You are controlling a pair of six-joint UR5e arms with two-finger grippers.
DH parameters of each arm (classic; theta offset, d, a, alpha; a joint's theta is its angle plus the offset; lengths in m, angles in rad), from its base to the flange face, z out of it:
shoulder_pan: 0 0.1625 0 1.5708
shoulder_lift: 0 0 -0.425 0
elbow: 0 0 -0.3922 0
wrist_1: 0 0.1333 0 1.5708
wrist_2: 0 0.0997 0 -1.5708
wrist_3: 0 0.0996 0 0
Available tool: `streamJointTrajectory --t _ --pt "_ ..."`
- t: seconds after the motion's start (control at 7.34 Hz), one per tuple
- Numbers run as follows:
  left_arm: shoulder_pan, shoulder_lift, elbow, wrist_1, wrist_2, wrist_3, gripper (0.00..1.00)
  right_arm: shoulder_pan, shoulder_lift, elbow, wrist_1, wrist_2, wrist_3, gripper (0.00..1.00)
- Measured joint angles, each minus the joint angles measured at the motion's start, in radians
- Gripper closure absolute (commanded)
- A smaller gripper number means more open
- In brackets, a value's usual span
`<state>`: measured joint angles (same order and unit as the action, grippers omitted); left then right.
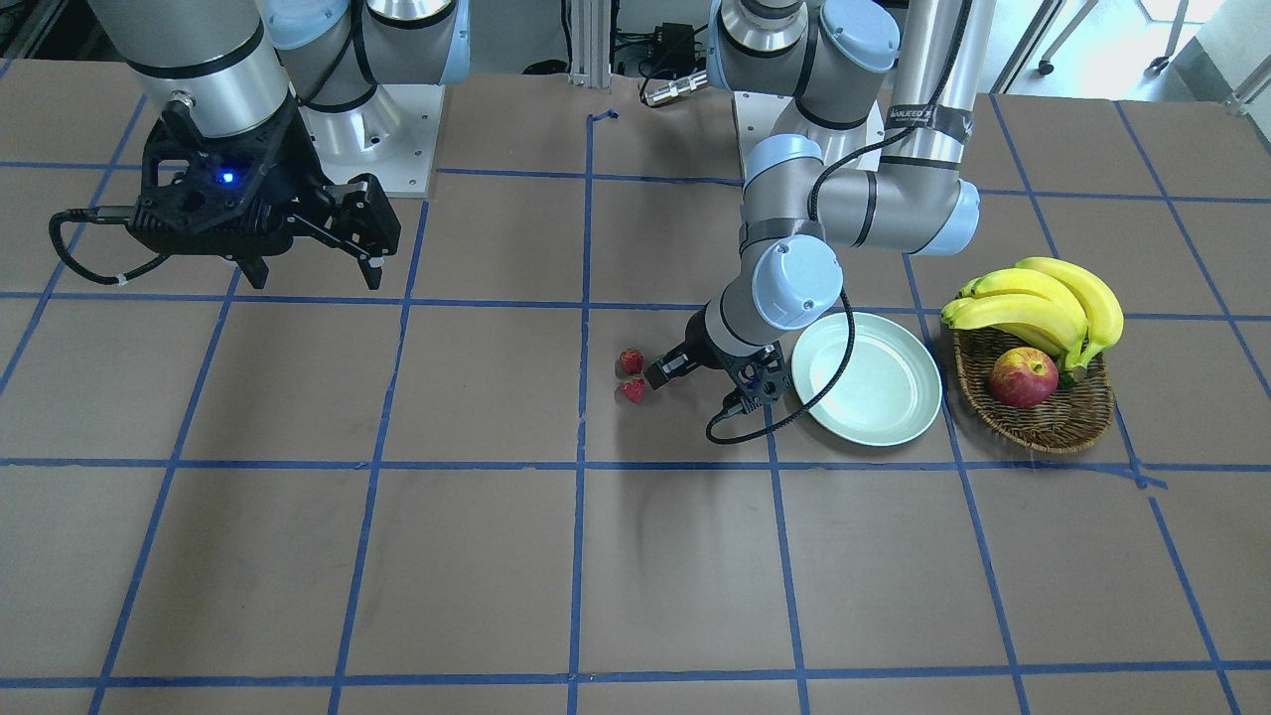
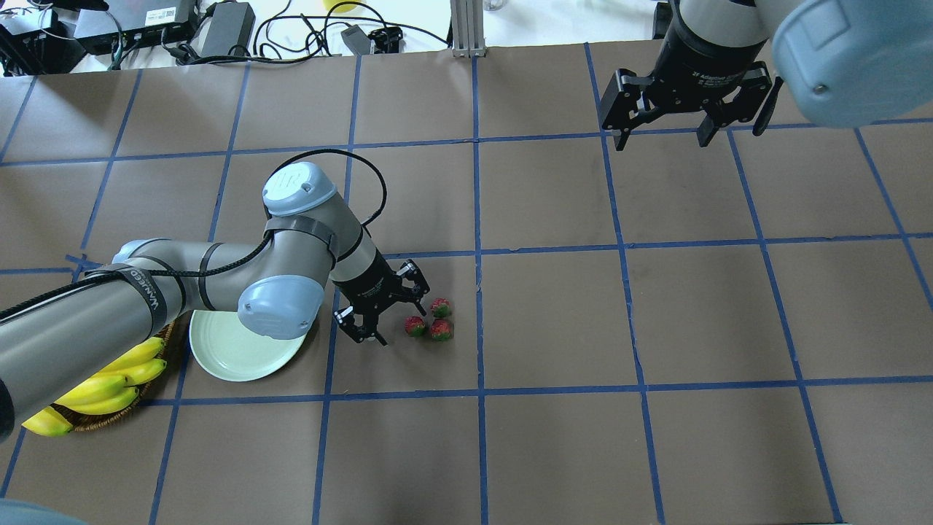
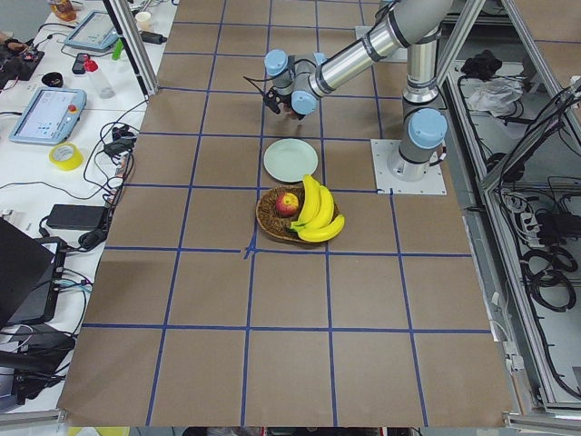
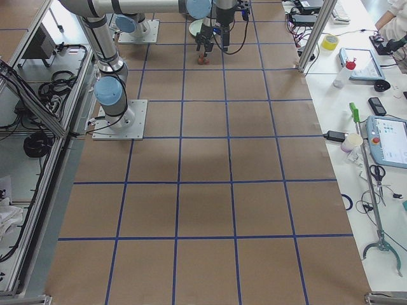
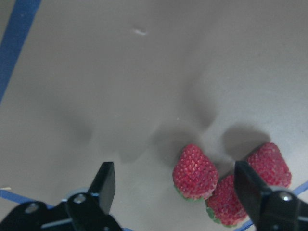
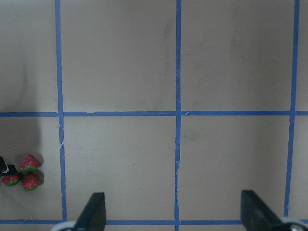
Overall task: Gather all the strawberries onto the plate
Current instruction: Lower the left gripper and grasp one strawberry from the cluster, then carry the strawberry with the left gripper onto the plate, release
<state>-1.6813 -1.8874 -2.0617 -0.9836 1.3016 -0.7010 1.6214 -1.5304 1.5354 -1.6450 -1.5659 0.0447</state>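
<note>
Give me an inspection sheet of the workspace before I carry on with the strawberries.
Surface: brown table, blue tape grid.
Job's things: three strawberries clustered on the table; plate holds none.
Clutter: basket with bananas and an apple, beside the plate.
Pincers: left pincer open, low at the strawberries; right pincer open, empty, raised far off.
Cables: black cable loops along the left arm.
Surroundings: power bricks beyond the far edge; tablets and tape roll on a side bench.
</note>
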Motion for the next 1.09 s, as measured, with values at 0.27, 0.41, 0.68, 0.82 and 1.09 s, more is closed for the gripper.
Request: streamJointTrajectory --t 0.27,0.41,0.68,0.82,1.09 --pt "0.0 -0.002 0.001 -0.002 -0.027 0.0 1.0 0.0 -0.003 0.0 0.0 0.0 0.0 0.0" --pt "0.0 -0.002 0.003 -0.003 -0.035 0.002 1.0 0.0 -0.003 0.0 0.001 0.0 0.0 0.0" --pt "0.005 0.008 0.028 -0.013 -0.029 0.011 1.0 0.0 -0.004 0.0 0.001 0.0 0.0 0.0" --pt "0.014 0.021 0.065 -0.047 -0.005 0.013 1.0 0.0 -0.004 0.0 0.001 0.0 0.0 0.0" --pt "0.066 0.043 0.171 -0.154 0.076 0.046 1.0 0.0 -0.004 0.001 0.002 0.0 0.0 0.0"
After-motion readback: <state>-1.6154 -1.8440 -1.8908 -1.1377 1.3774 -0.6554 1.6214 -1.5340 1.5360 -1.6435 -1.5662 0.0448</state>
